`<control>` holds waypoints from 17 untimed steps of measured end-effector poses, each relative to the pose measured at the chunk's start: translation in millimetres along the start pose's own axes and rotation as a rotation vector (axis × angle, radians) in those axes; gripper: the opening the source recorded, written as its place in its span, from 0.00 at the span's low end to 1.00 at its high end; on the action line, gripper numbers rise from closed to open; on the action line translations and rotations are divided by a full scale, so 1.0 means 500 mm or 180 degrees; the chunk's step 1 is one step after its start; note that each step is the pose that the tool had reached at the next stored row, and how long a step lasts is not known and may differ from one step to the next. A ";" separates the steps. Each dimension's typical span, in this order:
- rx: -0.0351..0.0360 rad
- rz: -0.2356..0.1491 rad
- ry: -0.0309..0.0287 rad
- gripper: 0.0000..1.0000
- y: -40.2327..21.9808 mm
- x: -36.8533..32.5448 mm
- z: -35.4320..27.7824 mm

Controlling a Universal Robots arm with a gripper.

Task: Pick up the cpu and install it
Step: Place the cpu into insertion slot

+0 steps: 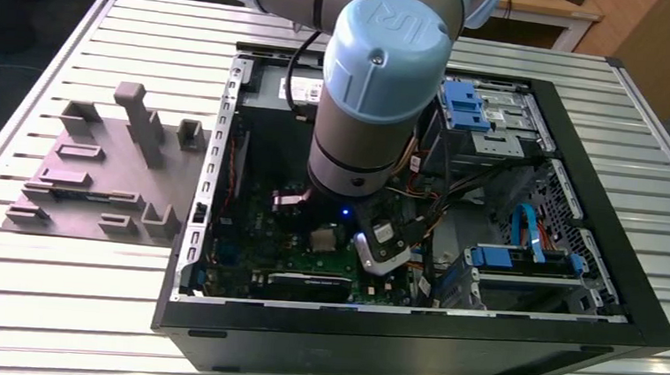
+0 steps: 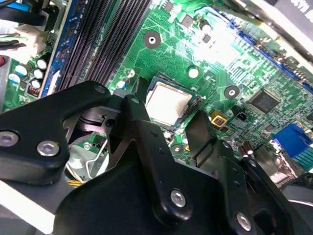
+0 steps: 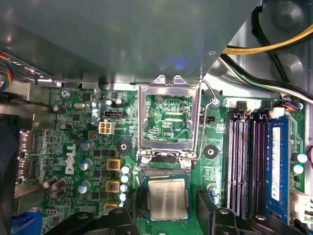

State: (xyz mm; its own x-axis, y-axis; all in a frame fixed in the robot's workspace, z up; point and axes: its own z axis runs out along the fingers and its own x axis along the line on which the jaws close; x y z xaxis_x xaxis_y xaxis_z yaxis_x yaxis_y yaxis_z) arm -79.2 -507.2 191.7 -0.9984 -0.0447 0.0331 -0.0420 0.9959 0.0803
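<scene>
first wrist view / cpu [image 3: 167, 198]: lies flat in the socket [image 3: 166, 172], silvery top up, square to the socket frame.
first wrist view / load plate [image 3: 168, 81]: open, off the socket's hinge side. Lever [image 3: 208, 122] runs beside it and looks unlatched.
first wrist view / gripper [image 3: 167, 208]: fingers [image 3: 208, 210] spread, one on each side of the socket, with a thin gap to the cpu edges. Pinching nothing.
second wrist view / cpu [image 2: 167, 101]: in the socket, between the two black fingers [image 2: 142, 132]. RAM slots [image 2: 105, 39] near the socket.
exterior view / arm [image 1: 376, 111]: reaches down into the PC case [image 1: 420, 330], gripper [image 1: 384, 244] low over the motherboard [image 1: 306, 265] at the socket. Grey fixture [image 1: 99, 180] on the table [image 1: 67, 310], well apart from the socket.
step (my read): about to grasp the cpu, chip looks seated.
doing it well: fingers close evenly on both cpu edges. Any motion straight off the socket face with no side drag, as socket pins bend easily. Check no corner rides on the frame.
</scene>
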 end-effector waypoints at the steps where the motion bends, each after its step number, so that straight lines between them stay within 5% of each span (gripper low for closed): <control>1: 0.0000 0.0000 0.0000 0.57 0.000 0.000 0.001; 5: 0.0002 0.0000 0.0001 0.45 0.000 0.000 0.004; 17: -0.0016 0.0032 -0.0003 0.45 0.000 0.000 0.002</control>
State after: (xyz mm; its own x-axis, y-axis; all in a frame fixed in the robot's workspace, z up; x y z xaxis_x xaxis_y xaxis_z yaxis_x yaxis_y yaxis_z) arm -79.2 -507.1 190.6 -0.9989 -0.0346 0.0329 -0.0317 0.9959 0.0851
